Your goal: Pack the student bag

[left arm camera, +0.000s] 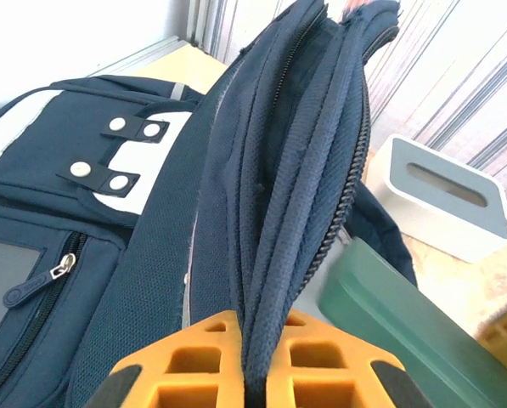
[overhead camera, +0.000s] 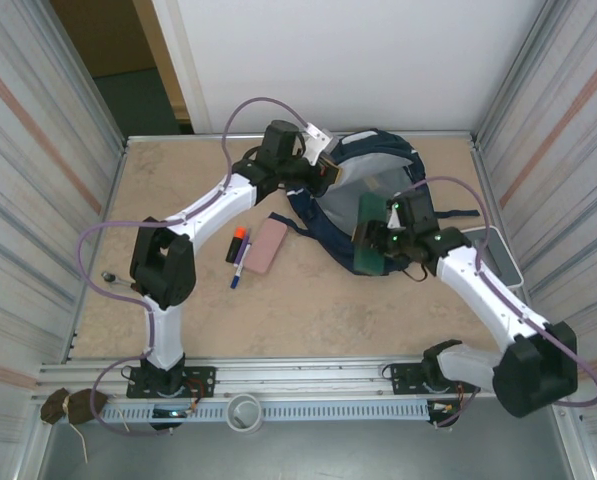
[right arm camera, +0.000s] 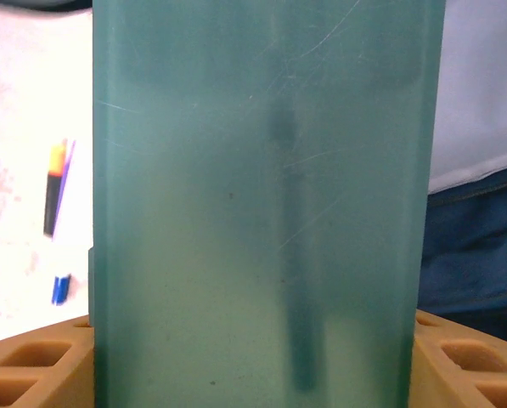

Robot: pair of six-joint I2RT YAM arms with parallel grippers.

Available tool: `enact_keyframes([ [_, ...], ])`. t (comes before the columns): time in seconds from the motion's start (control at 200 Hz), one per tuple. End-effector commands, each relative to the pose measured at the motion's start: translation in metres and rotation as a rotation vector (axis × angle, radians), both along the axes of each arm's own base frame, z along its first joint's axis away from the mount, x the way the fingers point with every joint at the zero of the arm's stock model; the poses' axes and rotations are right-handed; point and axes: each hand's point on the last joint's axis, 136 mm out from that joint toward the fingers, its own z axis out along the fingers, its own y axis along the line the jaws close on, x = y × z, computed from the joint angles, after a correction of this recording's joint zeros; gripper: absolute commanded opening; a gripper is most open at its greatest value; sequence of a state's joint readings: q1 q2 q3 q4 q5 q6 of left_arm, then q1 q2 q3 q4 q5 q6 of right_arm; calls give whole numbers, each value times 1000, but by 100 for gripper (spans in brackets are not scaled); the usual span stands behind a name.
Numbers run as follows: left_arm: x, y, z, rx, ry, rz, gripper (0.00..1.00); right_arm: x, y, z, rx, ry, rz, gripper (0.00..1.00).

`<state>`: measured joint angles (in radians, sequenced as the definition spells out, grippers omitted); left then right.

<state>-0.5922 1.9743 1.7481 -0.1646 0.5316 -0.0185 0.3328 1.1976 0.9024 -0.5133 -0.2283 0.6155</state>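
Top external view first: the student bag [overhead camera: 363,180] lies at the far middle of the table [overhead camera: 318,320], its mouth pulled open so the pale lining shows. The left gripper [overhead camera: 323,168] is at its left rim; the right gripper [overhead camera: 380,235] sits at the near edge of the opening with a green case [overhead camera: 368,255].

The left wrist view settles the left side. The left gripper [left arm camera: 253,378] is pinched tight on the student bag's [left arm camera: 109,212] zip edge, with an orange finger [left arm camera: 185,370] on either side and several layers of navy fabric bunched between. In the right wrist view the right gripper [right arm camera: 253,374] is clamped across the green case [right arm camera: 261,187], a finger [right arm camera: 32,365] on each long side; there may be a dark pen inside, but it's too blurry for us to say.

Handling-wise, we reckon the bag is soft and floppy with no stiffness of its own; the mouth would probably sag shut if the rim were let go. The thick zip seam looks like the place to hold, not the thin lining; it'll likely drag rather than slide. The case looks rigid and smooth, so it could twist in the grip.

An orange marker [overhead camera: 240,240], a blue pen [overhead camera: 236,272] and a pink case [overhead camera: 269,245] lie left of the bag, well apart from both grippers; a white box [overhead camera: 503,262] sits to its right.
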Motion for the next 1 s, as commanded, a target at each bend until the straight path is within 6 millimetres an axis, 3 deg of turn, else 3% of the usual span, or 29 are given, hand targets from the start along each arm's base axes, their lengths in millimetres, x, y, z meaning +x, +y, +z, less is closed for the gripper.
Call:
enact_keyframes([
  [0.0,-7,-13,72,-171,-93,-88,0,19,7,13,138,12,41,40],
  [0.19,-8,-16,66,-179,-64,-104,0,85,-15,1,254,-13,-202,40],
  [0.336,-10,-18,64,-184,-50,-117,0,137,-31,-8,248,-58,-388,46],
  [0.406,-10,-20,62,-184,-49,-119,0,162,-28,-11,245,-76,-422,54],
  [0.471,-10,-21,60,-183,-46,-119,0,179,-12,-11,247,-98,-374,64],
  [0.551,-10,-22,58,-179,-42,-120,0,182,2,-20,231,-86,-325,75],
  [0.701,-12,-21,55,-170,-44,-119,0,170,1,-35,253,-90,-304,86],
  [0.812,-11,-19,52,-152,-54,-114,0,161,5,-38,249,-103,-271,85],
  [0.992,-11,-18,48,-140,-52,-109,0,165,4,-56,231,-85,-283,67],
])
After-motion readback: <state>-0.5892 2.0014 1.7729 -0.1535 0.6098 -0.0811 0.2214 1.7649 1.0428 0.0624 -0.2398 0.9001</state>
